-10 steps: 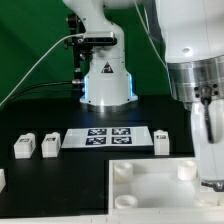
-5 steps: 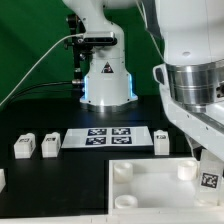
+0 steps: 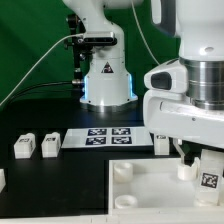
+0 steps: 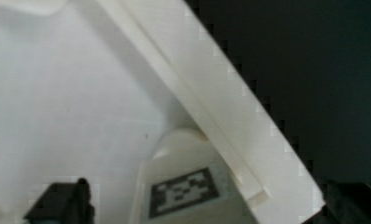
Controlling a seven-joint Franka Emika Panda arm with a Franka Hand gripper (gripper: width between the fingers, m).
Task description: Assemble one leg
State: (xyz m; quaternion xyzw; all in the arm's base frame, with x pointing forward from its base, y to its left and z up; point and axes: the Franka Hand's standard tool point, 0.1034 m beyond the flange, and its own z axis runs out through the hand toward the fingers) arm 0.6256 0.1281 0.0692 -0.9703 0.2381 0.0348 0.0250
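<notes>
My gripper (image 3: 207, 168) is shut on the leg (image 3: 210, 179), a small white block with a black-and-white tag facing out. It holds the leg just over the right side of the large white tabletop panel (image 3: 150, 186), beside a round corner socket (image 3: 186, 171). In the wrist view the tagged leg (image 4: 185, 188) sits between the fingers, one dark finger (image 4: 61, 202) beside it, and the panel's edge (image 4: 208, 95) runs slantwise behind. Whether the leg touches the panel is hidden.
Two loose legs (image 3: 23, 147) (image 3: 49, 144) stand at the exterior view's left, another (image 3: 161, 141) right of the marker board (image 3: 108, 137), and one (image 3: 2, 178) at the left edge. The arm's base (image 3: 106, 80) stands behind.
The gripper turned above the panel's right edge with the tagged leg in it. The wrist and arm body have swung toward the exterior view's left, covering more of the right side.
</notes>
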